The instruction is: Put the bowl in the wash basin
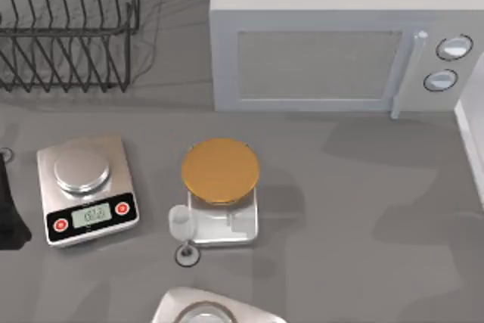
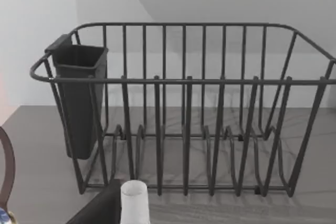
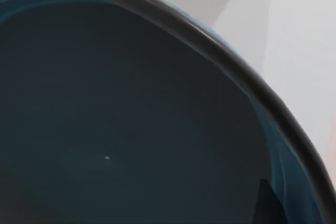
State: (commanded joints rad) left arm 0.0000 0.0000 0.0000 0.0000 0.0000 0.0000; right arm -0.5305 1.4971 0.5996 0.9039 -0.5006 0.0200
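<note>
Beside the scale (image 1: 88, 191) stands a golden disc (image 1: 220, 170), microwave (image 1: 340, 43) behind.

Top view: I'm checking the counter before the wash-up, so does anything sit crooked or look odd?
Yes: the kitchen scale sits turned at a slant to the table edge, while the stand under the golden disc sits square. Nothing looks spilled or broken.

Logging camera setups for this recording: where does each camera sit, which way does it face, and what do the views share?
Top view: above the table, looking down on the scale, golden disc, microwave and dish rack; a dark part at the left edge may be an arm.
Left wrist view: low near the table, facing the dish rack.
Right wrist view: very close against the bowl, looking into its teal inside.
Shared: top and left wrist views both show the dish rack.
</note>
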